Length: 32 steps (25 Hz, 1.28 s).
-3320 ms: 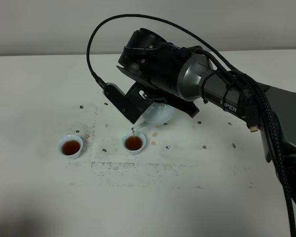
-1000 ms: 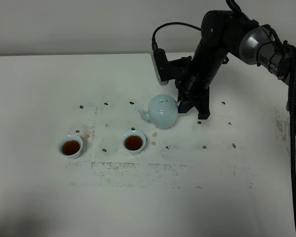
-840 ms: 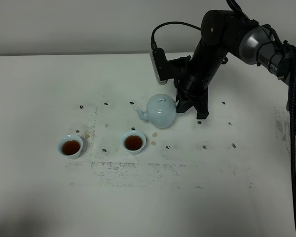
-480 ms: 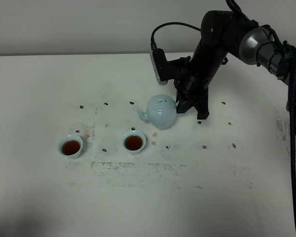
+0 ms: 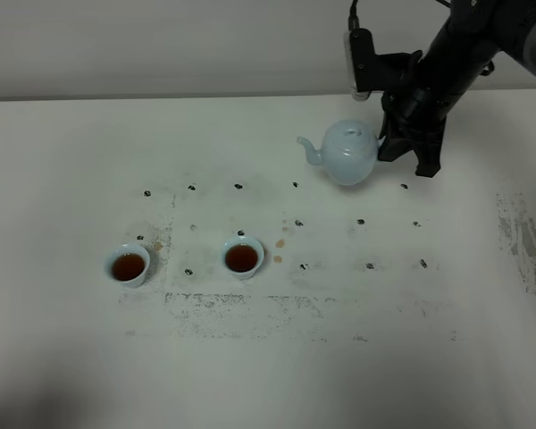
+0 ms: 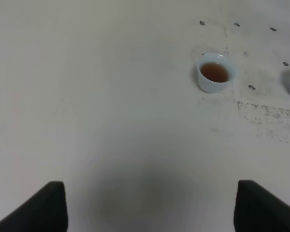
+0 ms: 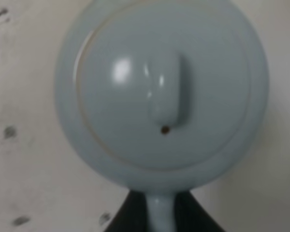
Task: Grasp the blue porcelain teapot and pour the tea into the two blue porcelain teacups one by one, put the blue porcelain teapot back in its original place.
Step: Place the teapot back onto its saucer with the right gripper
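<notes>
Pale blue cups (image 5: 128,265) (image 5: 243,258), both holding brown tea, stand left on the white surface (image 5: 89,161). The teapot (image 5: 347,153) hangs far right, handle clamped in the right jaws; left jaws apart. No writing is legible.

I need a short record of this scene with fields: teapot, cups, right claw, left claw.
teapot: blue porcelain teapot, upright, lid on, spout toward the cups, held at its handle
cups: two teacups, left cup and right cup, both holding brown tea
right claw: right claw shut on the teapot handle
left claw: left claw open, holding nothing
</notes>
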### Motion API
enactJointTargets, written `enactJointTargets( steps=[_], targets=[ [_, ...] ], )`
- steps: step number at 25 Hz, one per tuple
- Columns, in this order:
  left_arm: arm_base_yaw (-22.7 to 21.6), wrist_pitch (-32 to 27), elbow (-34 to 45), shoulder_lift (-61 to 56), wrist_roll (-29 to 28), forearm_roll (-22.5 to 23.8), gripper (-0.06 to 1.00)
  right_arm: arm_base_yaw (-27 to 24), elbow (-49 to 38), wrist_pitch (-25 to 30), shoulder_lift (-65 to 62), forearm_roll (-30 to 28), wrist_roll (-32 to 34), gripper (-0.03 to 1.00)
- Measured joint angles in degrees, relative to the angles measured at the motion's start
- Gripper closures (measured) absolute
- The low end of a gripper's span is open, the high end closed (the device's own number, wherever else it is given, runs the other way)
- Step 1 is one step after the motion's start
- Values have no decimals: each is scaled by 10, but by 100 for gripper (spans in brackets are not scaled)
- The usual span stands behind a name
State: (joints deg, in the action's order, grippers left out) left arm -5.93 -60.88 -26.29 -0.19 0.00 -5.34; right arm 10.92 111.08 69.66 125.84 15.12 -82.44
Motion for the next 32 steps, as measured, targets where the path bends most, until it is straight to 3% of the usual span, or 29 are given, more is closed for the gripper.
enactJointTargets(
  steps=[6,11,32],
  targets=[
    [0,0,0,0,0,0,27,-47,-88,5,-57,2,0,93],
    [0,0,0,0,0,0,27,-73,-102,3,-61,2,-6,93],
    [0,0,0,0,0,0,27,-87,-214,-1,-120,0,-3,93]
  ],
)
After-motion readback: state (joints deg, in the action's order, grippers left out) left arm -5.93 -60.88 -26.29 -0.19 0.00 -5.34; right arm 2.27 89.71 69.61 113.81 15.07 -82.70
